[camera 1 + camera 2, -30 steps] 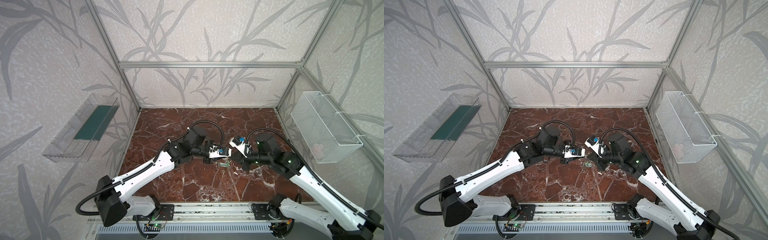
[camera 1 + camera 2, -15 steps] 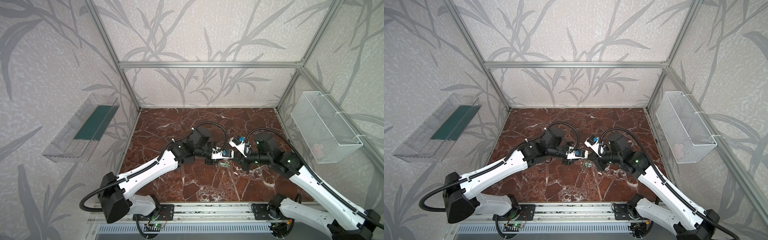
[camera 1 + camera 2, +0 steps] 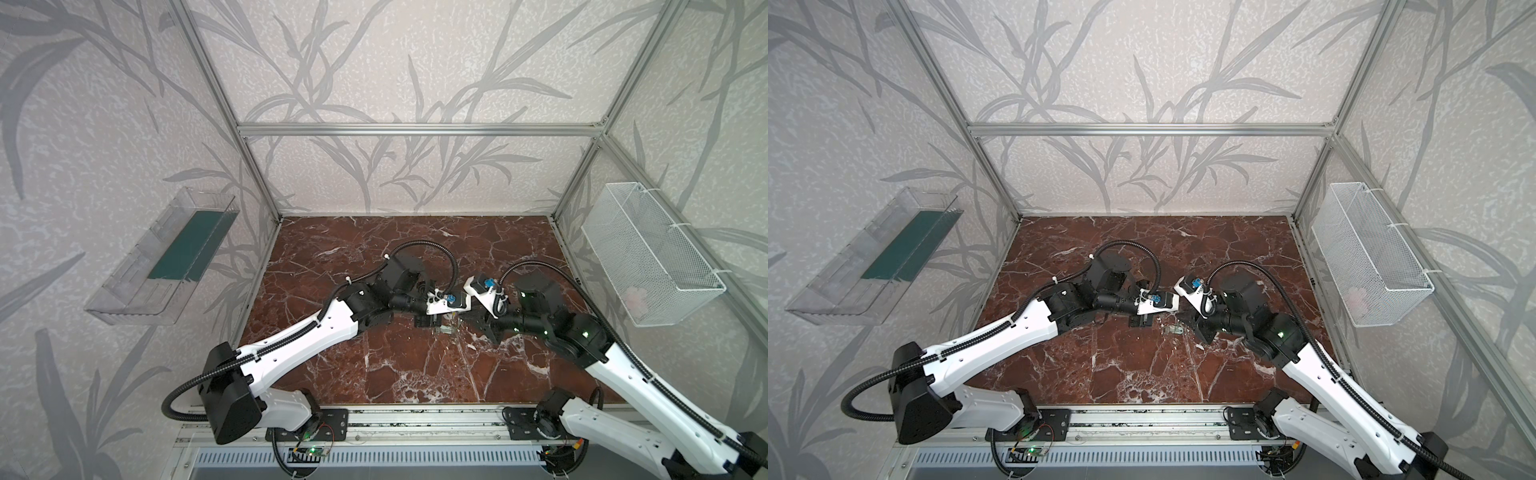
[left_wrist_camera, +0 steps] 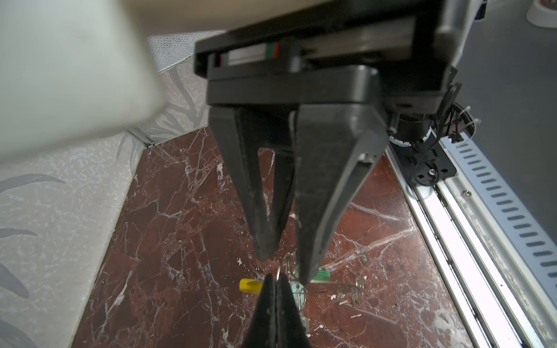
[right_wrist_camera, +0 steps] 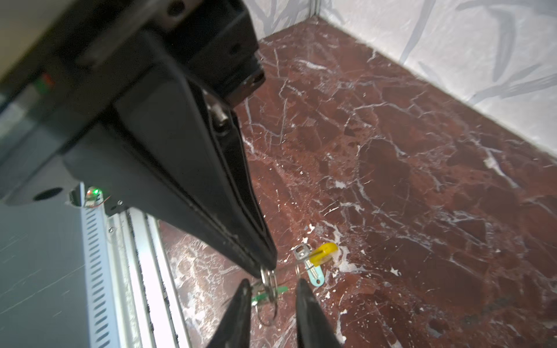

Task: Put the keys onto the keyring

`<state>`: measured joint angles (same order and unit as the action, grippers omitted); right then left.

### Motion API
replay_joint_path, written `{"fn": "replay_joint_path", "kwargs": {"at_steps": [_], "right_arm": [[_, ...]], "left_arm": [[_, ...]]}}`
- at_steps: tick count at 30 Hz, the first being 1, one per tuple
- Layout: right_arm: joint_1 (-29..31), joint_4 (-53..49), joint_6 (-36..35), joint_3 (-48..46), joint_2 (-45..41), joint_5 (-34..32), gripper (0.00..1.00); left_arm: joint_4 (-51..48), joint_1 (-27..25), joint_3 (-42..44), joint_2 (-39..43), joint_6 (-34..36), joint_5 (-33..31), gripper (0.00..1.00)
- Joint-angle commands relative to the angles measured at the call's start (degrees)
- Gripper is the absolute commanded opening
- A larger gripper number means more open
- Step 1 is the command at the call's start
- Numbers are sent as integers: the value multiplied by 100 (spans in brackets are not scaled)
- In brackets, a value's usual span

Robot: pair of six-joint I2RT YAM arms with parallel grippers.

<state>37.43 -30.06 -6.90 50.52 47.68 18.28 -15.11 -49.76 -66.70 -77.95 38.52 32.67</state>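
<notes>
My left gripper (image 4: 276,278) is shut on a thin grey loop of the keyring (image 5: 269,280), just above the marble floor. The keyring's yellow segment (image 5: 324,251) lies beside it. A green tag (image 5: 266,295) hangs from the pinched loop. One of the keys (image 5: 315,275), pale green with a grey metal part, rests next to the yellow segment. My right gripper (image 5: 273,284) is open, its fingers either side of the loop and green tag without gripping them. In both top views the two grippers meet tip to tip over the small cluster (image 3: 446,330) (image 3: 1173,330).
The red marble floor (image 3: 374,374) is bounded by patterned walls and a metal rail (image 3: 374,419) at the front. A clear shelf (image 3: 166,266) hangs on the left wall. On the right wall hangs a white wire basket (image 3: 648,257).
The left arm has moved slightly right, and its jaws have shut on the loop. The right gripper's jaws have opened.
</notes>
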Motion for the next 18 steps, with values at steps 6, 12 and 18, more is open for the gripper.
{"fn": "replay_joint_path", "kwargs": {"at_steps": [6,12,18], "right_arm": [[-142,981,568,-738,-854,-456,33],[-143,1414,742,-939,-818,51,34],[-145,1837,883,-1063,-762,40,36]], "left_arm": [[1463,183,492,332,-1219,288,0],[2256,213,735,432,-1859,112,0],[2961,216,952,517,-2459,-55,0]]}}
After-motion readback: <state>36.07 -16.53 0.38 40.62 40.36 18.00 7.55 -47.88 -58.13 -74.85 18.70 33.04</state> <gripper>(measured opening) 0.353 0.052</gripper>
